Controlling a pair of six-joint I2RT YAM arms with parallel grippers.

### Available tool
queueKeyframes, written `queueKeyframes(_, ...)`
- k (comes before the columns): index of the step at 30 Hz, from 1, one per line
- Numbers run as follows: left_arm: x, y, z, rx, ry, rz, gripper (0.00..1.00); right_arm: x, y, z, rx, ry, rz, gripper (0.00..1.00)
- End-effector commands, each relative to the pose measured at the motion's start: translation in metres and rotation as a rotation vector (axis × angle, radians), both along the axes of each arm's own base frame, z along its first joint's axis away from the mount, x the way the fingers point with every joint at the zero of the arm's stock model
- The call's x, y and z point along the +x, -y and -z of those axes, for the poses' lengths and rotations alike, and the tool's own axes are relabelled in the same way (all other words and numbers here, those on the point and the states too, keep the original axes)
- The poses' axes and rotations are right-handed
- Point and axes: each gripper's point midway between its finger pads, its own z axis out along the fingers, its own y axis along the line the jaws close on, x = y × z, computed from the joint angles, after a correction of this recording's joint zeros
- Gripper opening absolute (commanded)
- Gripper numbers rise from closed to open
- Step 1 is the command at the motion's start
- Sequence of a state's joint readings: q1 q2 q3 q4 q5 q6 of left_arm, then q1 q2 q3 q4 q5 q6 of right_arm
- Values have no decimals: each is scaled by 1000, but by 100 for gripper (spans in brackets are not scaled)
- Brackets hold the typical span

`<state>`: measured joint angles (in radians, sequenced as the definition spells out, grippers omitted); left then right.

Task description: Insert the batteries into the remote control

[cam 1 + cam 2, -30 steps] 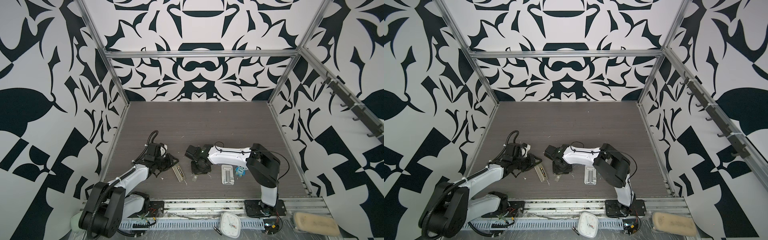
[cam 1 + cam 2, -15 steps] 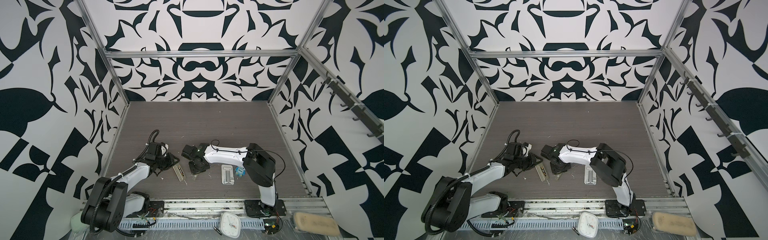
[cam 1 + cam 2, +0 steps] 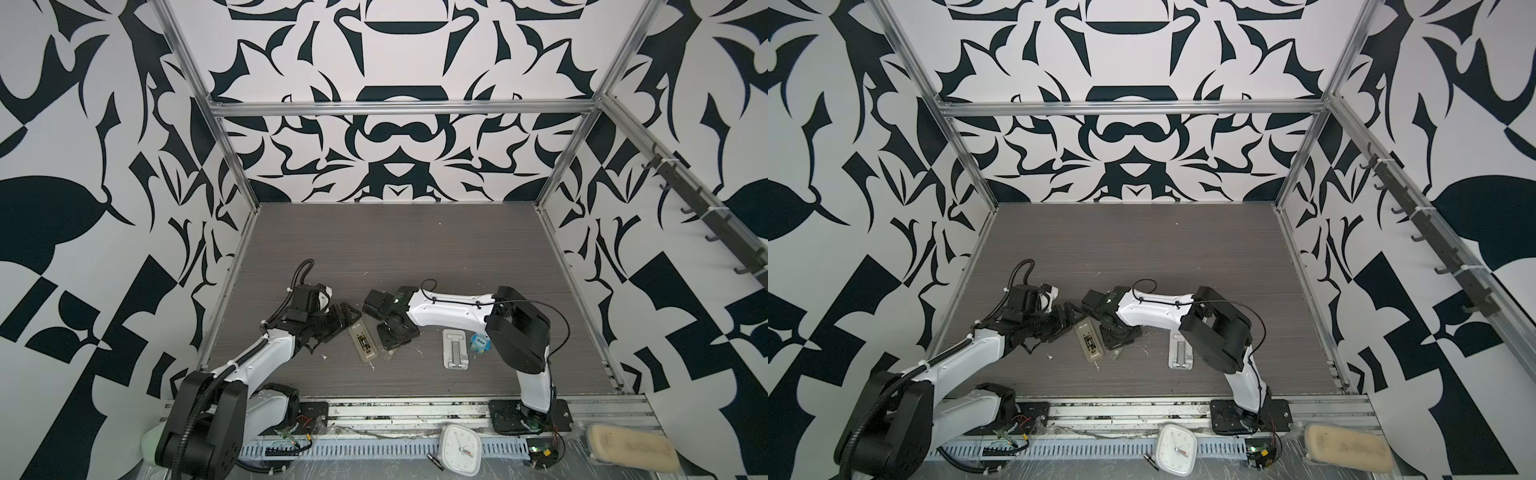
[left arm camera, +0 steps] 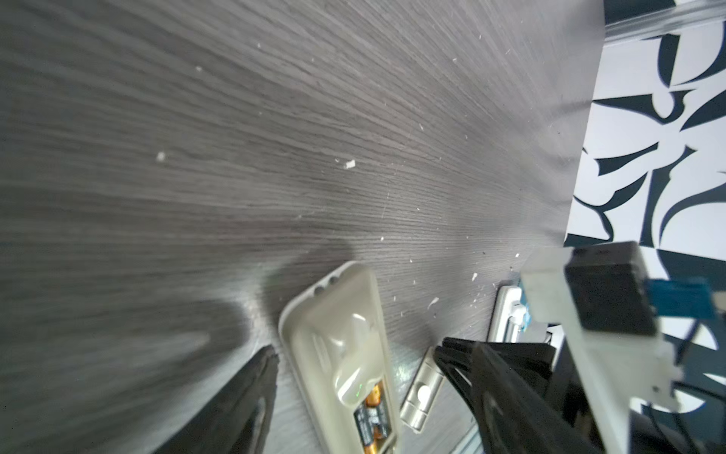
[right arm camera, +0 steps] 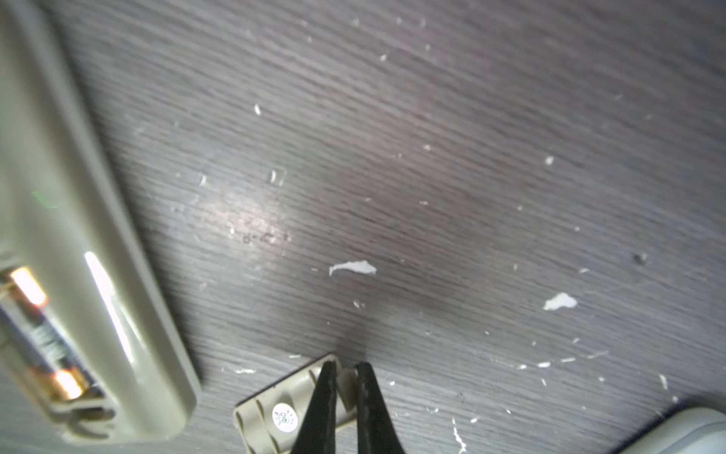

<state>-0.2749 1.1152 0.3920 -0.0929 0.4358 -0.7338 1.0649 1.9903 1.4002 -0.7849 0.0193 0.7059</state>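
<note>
Two black fingers [image 5: 320, 408] of the right gripper [image 5: 345, 371] stand almost together, pinching one end of the battery cover [image 5: 275, 412]. The cover is a small flat beige plate, ribbed on its upturned inner face, with a round white sticker. It lies on the tabletop [image 5: 432, 177] just beside the remote control [image 5: 90, 275].

The left gripper [image 4: 355, 350] has its jaws spread wide, one along each long side of the remote control, and it grips nothing. One jaw sits just beside the shell, but I cannot tell whether it touches.

In both top views the remote control [image 3: 363, 343] lies back up, toward the front edge of the tabletop and left of its middle. The batteries [image 4: 371, 416], black with gold-brass ends, lie side by side in its recessed bay. I cannot tell whether they are pressed fully home.

The cover looks light, thin and stiff, and its smooth plastic could twist or slip out of an edge pinch, so a hold across its short width should be steadier. The remote control is a hard, glossy, light shell that is likely to slide on the smooth wood-grain surface. It is best braced by its long sides, clear of the bay.

A slotted silvery stand [image 3: 456, 349] lies further toward the right edge, and white flecks [image 5: 353, 268] litter the dark grain.
</note>
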Motion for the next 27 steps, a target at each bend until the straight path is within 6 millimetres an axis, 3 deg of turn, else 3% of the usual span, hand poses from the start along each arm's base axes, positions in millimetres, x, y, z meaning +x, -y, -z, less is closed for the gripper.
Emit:
queueKeyframes(1, -9, -11, 0, 57, -20, -14, 91, 3, 6, -9, -26, 41, -24, 2)
queueKeyframes(5, -13, -25, -18, 125, 32, -52, 92, 1, 8, -14, 5, 49, -32, 0)
queueKeyframes(9, -23, -26, -37, 161, 114, -52, 82, -1, 6, -20, 29, 43, -52, 0)
queueKeyframes(19, -61, 12, -75, 284, 332, 172, 76, 14, 15, -41, 94, 33, -52, 0)
queueKeyframes(22, -62, 23, -90, 359, 389, 253, 75, 14, 20, -58, 137, 12, -54, 0)
queueKeyframes(27, -59, 45, -138, 471, 582, 397, 76, 15, 38, -97, 261, -7, -11, 0)
